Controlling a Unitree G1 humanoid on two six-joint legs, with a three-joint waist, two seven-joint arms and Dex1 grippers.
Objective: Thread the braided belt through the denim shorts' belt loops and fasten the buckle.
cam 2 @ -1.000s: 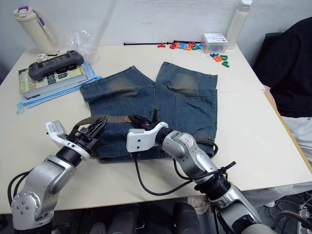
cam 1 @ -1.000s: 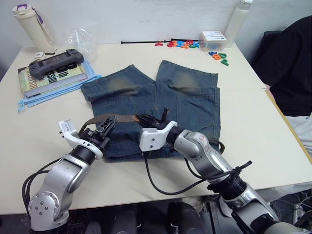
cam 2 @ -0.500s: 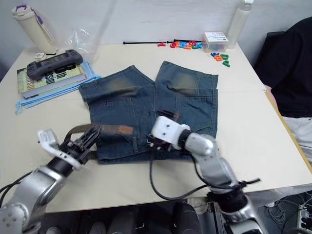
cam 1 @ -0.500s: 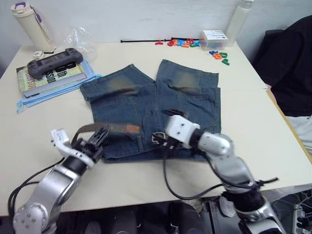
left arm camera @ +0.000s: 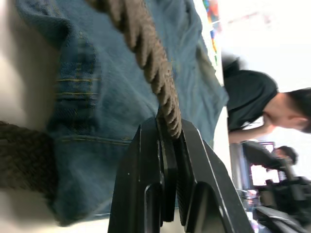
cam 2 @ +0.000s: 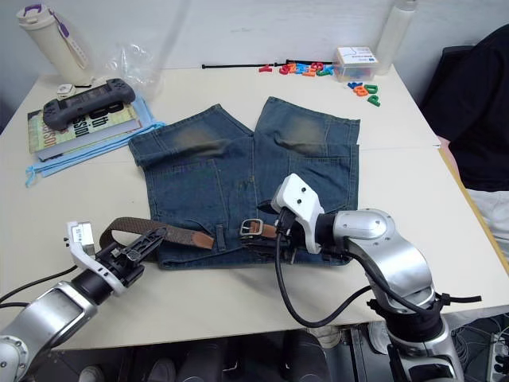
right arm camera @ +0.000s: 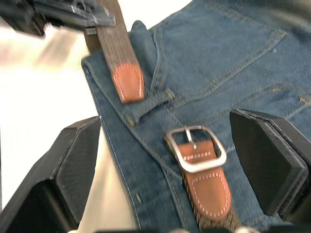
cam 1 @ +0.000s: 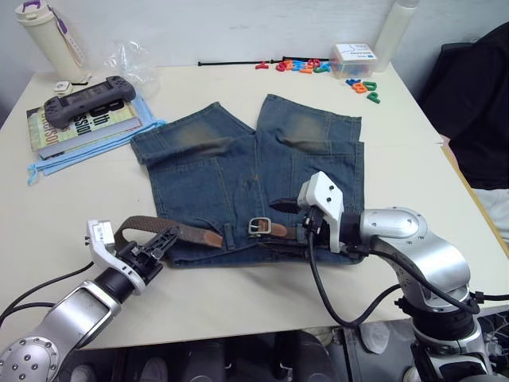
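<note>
Two low grippers: left gripper on braided belt.

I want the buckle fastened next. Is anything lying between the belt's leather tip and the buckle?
Only a belt loop on the denim shorts lies between the tip and the buckle. The left gripper holds the braided belt.

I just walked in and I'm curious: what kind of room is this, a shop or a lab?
Probably a lab or office workroom, not a shop. A plain table holds unrelated test things: shorts, toy letters, a game controller. The left wrist view shows a person near a computer screen.
</note>
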